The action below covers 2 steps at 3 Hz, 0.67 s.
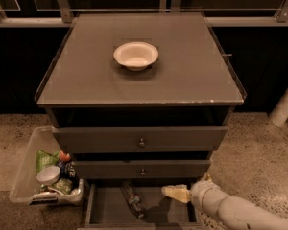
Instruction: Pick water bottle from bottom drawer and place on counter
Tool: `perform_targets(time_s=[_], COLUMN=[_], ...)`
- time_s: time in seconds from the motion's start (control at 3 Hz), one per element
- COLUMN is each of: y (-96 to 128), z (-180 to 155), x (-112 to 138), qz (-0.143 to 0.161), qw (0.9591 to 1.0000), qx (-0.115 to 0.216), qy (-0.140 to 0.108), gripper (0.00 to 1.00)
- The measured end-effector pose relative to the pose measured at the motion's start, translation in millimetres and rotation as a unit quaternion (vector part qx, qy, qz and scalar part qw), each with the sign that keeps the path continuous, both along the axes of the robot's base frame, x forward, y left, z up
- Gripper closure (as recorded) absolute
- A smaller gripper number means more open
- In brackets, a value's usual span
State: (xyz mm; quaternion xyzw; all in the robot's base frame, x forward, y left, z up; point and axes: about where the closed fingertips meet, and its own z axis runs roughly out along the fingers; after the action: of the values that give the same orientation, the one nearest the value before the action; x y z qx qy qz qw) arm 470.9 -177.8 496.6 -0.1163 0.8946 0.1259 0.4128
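Pale cream jaws above the bottom drawer [110, 210] tip a rounded white arm [230, 210].

The bowl [136, 55] sits on the counter [192, 75], far of centre. The bottle [133, 199] lies in the bottom drawer [110, 210], nearest. The gripper [175, 192] is over the drawer's right side, right of the bottle. The bin [26, 171] stands left of the drawers.
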Motion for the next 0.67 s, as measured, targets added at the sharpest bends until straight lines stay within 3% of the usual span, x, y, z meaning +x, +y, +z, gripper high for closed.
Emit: perform_targets(time_s=[0.33, 0.67], y=[54, 95], z=[-29, -59], x=[-1, -3], qz=[0.027, 0.046], qw=[0.9972, 0.9915], qx=[0.068, 0.117], qy=[0.015, 0.033], gripper=[0.00, 0.00])
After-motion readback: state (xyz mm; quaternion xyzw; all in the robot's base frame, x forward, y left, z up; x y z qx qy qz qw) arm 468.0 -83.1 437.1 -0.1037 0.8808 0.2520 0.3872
